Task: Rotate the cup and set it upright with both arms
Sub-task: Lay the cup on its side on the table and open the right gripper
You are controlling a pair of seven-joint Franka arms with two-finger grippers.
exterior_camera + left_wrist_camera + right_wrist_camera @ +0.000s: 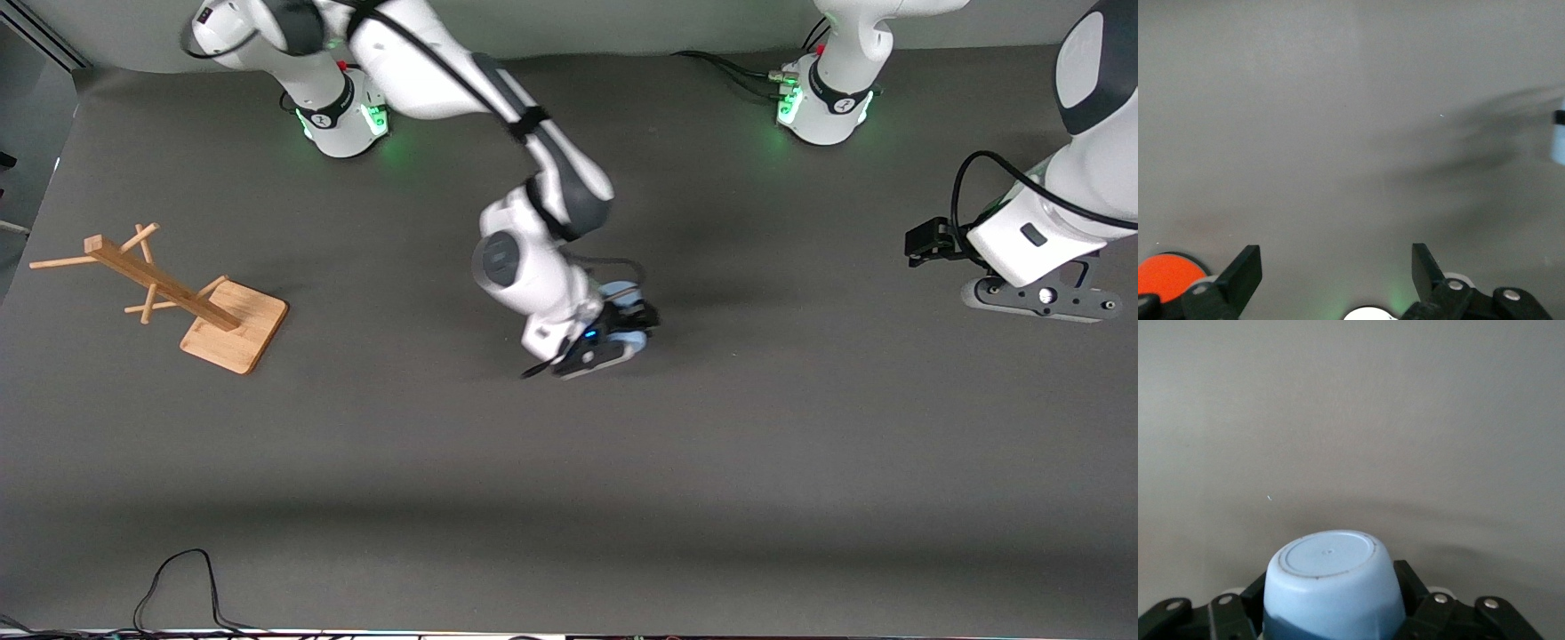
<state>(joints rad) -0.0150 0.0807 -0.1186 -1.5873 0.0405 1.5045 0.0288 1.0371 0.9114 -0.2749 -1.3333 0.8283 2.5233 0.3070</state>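
Observation:
The light-blue cup (625, 292) is in my right gripper (624, 322), low over the middle of the table. In the right wrist view the cup (1329, 555) fills the space between the black fingers (1410, 581), its flat bottom pointing away from the wrist. The right gripper (1333, 600) is shut on the cup's sides. My left gripper (1036, 300) hangs in the air at the left arm's end of the table, apart from the cup. In the left wrist view the left gripper (1337, 259) is open and empty, and a sliver of the cup (1558, 140) shows at the frame's edge.
A wooden rack (178, 298) with pegs stands toward the right arm's end of the table. A black cable (178, 578) loops at the table edge nearest the front camera. An orange-red round object (1168, 277) shows beside the left gripper's finger.

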